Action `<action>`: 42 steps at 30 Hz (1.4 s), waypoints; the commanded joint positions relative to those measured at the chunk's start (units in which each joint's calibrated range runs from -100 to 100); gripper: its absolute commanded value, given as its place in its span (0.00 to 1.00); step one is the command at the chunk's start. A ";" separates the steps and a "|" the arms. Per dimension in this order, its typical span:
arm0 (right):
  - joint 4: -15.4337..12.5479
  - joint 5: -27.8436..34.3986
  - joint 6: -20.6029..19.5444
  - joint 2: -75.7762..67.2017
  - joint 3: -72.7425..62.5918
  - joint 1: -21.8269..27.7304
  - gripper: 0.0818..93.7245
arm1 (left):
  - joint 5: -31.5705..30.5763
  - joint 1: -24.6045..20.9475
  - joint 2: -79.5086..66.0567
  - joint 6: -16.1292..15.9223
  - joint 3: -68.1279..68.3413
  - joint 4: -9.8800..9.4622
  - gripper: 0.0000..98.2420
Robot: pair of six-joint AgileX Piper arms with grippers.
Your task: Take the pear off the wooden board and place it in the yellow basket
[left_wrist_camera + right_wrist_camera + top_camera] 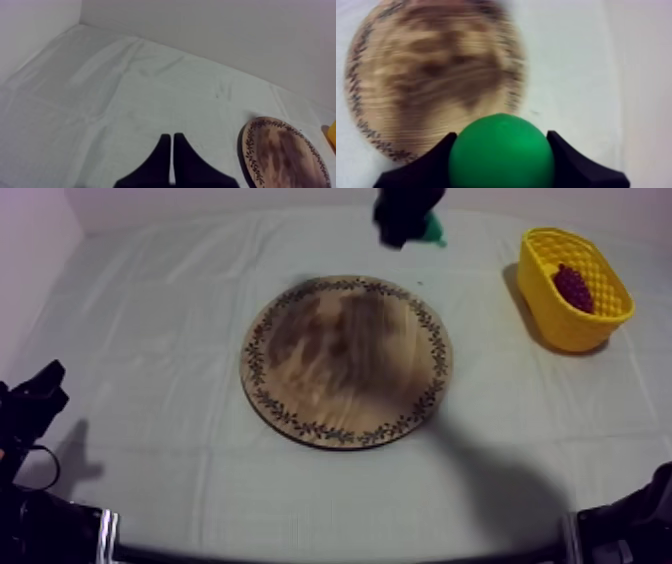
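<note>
Pear: the green pear (502, 152) is held at the top edge of the top view, right of centre, off the board and past its far rim.
Right gripper: the right gripper (502, 134) is closed round the pear, with one black finger (433, 161) pressed at each side of it.
Left gripper: the left gripper (171, 137) is seen with its fingers laid together as a narrow wedge, nothing between them; its arm is parked at the lower left of the top view.
Wooden board: the round wooden board (300, 338) with the patterned rim is set at the centre of the top view, and nothing is lying on it.
Yellow basket: the yellow basket (560, 323) is placed at the upper right of the top view, well apart from the pear.
Grapes: a bunch of grapes (573, 286) is seen inside the basket.
Cloth: the table is covered by the grey-white cloth (150, 318).
</note>
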 commanded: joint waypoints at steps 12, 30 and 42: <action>3.92 -2.82 -13.08 -7.62 1.91 15.98 0.52 | -0.01 0.01 0.00 -0.01 0.00 -0.02 0.00; 3.35 -9.41 -14.07 1.93 9.82 30.08 0.60 | -0.01 0.01 0.00 -0.01 0.00 -0.02 0.00; 2.15 -14.54 -13.01 6.12 11.06 29.90 0.71 | -0.01 0.01 0.00 -0.01 0.00 -0.02 0.00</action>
